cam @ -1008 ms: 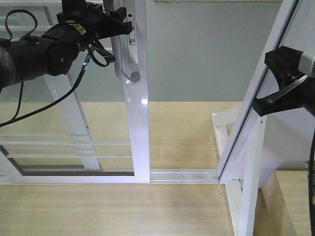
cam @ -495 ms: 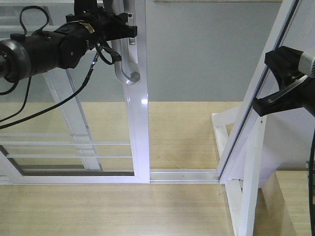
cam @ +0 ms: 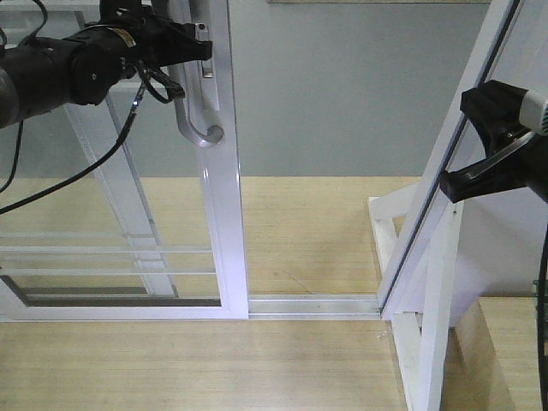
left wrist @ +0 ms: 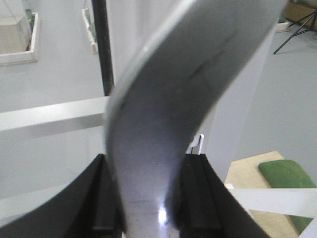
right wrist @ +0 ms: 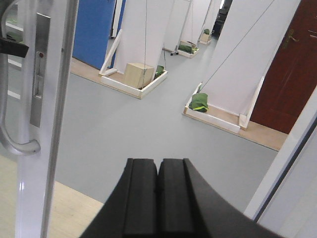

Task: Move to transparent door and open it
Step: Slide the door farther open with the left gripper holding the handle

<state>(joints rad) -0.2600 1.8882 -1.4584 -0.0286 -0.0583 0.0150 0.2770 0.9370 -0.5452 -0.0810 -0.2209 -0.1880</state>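
The transparent door (cam: pixel 224 223) is seen in the left half of the front view, its curved handle (cam: pixel 195 120) clamped between the left gripper's (cam: pixel 190 47) jaws at upper left. Floor track (cam: pixel 312 304) is exposed between its stile and the slanted white frame (cam: pixel 411 257). The right gripper's (right wrist: pixel 158 166) jaws are pressed together.

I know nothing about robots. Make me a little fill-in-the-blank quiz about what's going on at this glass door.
The left gripper has its fingers closed around the curved silver ____ of the transparent door.
The right gripper has its fingers pressed together, holding ____.
The door stands partly ____, with a gap between it and the slanted white frame.
Missing words: handle; nothing; open.
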